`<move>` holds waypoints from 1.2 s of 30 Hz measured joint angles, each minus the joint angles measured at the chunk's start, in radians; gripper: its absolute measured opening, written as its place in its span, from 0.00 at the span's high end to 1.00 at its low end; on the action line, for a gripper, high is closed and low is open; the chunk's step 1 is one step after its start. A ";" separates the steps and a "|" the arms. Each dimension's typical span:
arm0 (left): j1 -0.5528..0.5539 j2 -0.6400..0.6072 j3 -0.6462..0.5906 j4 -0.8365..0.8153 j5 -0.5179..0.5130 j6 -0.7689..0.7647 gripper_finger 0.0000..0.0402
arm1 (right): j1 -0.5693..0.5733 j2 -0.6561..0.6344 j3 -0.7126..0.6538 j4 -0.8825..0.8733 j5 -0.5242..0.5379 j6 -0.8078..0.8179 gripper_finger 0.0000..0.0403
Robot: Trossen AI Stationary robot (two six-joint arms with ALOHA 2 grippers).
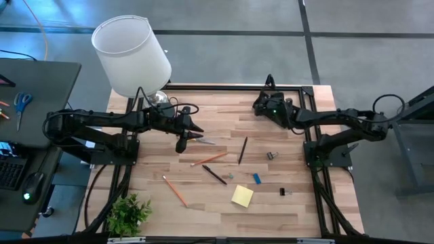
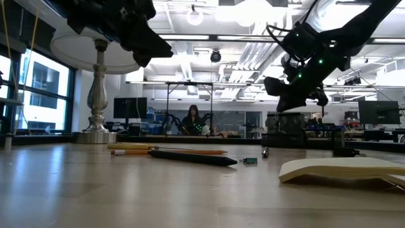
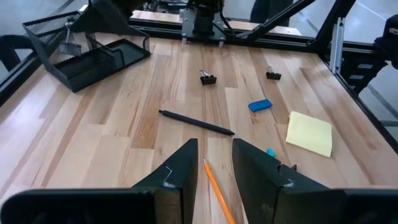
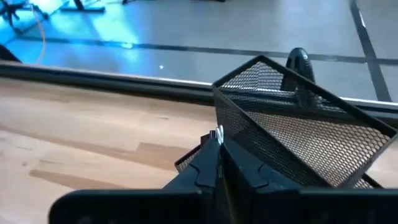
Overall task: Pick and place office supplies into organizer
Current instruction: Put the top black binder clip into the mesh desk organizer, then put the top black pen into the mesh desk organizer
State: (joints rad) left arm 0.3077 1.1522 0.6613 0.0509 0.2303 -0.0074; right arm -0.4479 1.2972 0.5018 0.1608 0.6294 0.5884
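The organizer (image 1: 271, 103), a black wire-mesh box, sits at the table's far right corner, and it also shows in the left wrist view (image 3: 87, 53). My right gripper (image 4: 217, 146) is shut on a small clip. My left gripper (image 3: 214, 165) hovers slightly open above mid-table, over an orange pencil (image 3: 217, 186). Lying flat on the table are a black pen (image 3: 196, 122), a second black pen (image 1: 214, 174), another orange pencil (image 1: 175, 191), a yellow sticky pad (image 1: 242, 196), a blue eraser (image 1: 256, 178) and two black clips (image 3: 208, 78) (image 3: 272, 75). Grey blades (image 1: 206, 141) poke out beside the left gripper, and their handles are hidden. My right gripper pinches the clip's metal handle between its two fingertips. It comes level from the table's right side. The organizer stands flat on the table.
A white lamp shade (image 1: 131, 54) on a metal base (image 2: 96, 95) stands at the far left corner. A small green plant (image 1: 127, 213) sits at the near left edge. Left of the table is a dark desk with blue-handled scissors (image 1: 22, 103). A person (image 2: 192, 119) sits far behind.
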 joint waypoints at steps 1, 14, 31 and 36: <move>0.000 0.000 0.000 0.000 0.009 0.000 0.78 | 0.010 0.000 0.000 -0.003 0.008 0.018 0.97; 0.000 -0.074 0.000 0.011 0.048 0.070 0.78 | 0.097 0.000 0.000 -0.091 0.165 0.223 0.94; 0.000 -0.176 0.000 -0.007 0.047 0.131 0.78 | 0.153 0.000 0.000 -0.250 0.179 0.307 0.59; 0.000 -0.176 0.000 -0.047 0.046 0.126 0.78 | 0.179 -0.005 0.000 -0.247 0.120 0.195 0.61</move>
State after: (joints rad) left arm 0.3077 0.9764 0.6613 0.0038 0.2768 0.1188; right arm -0.2688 1.2920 0.5018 -0.0864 0.7499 0.7835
